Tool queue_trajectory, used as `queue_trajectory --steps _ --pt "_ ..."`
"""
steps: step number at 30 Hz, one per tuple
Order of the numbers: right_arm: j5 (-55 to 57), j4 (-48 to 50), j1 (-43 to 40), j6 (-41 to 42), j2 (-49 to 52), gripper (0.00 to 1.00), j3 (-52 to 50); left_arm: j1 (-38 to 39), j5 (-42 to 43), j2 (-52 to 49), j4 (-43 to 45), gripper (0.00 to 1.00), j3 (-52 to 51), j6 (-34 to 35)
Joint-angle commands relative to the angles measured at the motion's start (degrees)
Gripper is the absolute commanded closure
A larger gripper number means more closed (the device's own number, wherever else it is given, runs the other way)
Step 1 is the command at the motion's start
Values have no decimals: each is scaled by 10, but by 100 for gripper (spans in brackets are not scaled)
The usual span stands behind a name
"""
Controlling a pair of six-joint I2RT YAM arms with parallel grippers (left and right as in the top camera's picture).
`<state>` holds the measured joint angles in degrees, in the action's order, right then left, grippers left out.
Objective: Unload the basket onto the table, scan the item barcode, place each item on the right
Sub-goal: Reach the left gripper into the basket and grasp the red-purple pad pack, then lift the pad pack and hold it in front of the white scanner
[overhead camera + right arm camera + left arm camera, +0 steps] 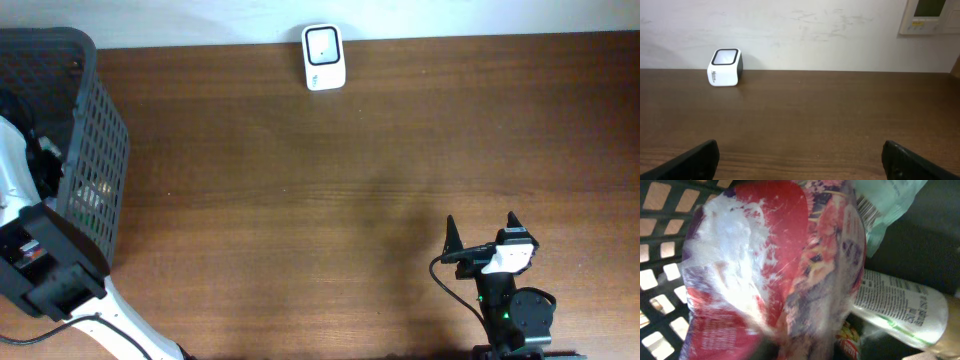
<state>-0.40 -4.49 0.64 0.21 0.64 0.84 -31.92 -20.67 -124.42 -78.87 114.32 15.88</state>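
Observation:
A glossy red and purple snack packet (770,265) fills the left wrist view, inside the dark mesh basket (100,150) at the table's left end. Its folds gather toward the bottom middle, where my left gripper pinches it; the fingers themselves are hidden behind the packet. The white barcode scanner (324,57) stands at the table's far edge, and also shows in the right wrist view as the scanner (725,67) against the wall. My right gripper (482,232) stands open and empty low over the wood near the front right, its fingertips (697,160) wide apart.
In the basket beside the packet lie a white bottle with a green label (900,310) and a pale green packet with a barcode (885,205). The basket's mesh wall (660,280) is close on the left. My left arm (40,270) reaches in from the front left.

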Motion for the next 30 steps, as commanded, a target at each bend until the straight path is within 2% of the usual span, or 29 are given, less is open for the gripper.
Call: queue_trajectory --steps 1,5,9,12,16,21,23,28,30 --pt "5 -1 5 5 -3 2 -5 -1 -3 -14 -11 100 3 2" --pt "5 -1 5 5 -3 2 -5 -1 0 -13 -42 100 52 13" --pt "5 -1 5 5 -3 1 -5 -1 2 -11 -112 100 187 78" --pt "5 -1 5 5 -3 2 -5 -1 31 -10 -135 100 277 79" --pt "5 -1 5 5 -3 2 -5 -1 129 3 -149 100 410 79" --pt "5 -1 5 5 -3 2 -5 -1 224 36 -140 100 515 79" --pt "5 -1 5 5 -3 2 -5 -1 256 48 -136 100 548 79" --pt "5 -1 5 5 -3 1 -5 16 396 84 -116 100 621 70" --pt "5 -1 5 5 -3 1 -5 48 400 92 -112 100 643 63"
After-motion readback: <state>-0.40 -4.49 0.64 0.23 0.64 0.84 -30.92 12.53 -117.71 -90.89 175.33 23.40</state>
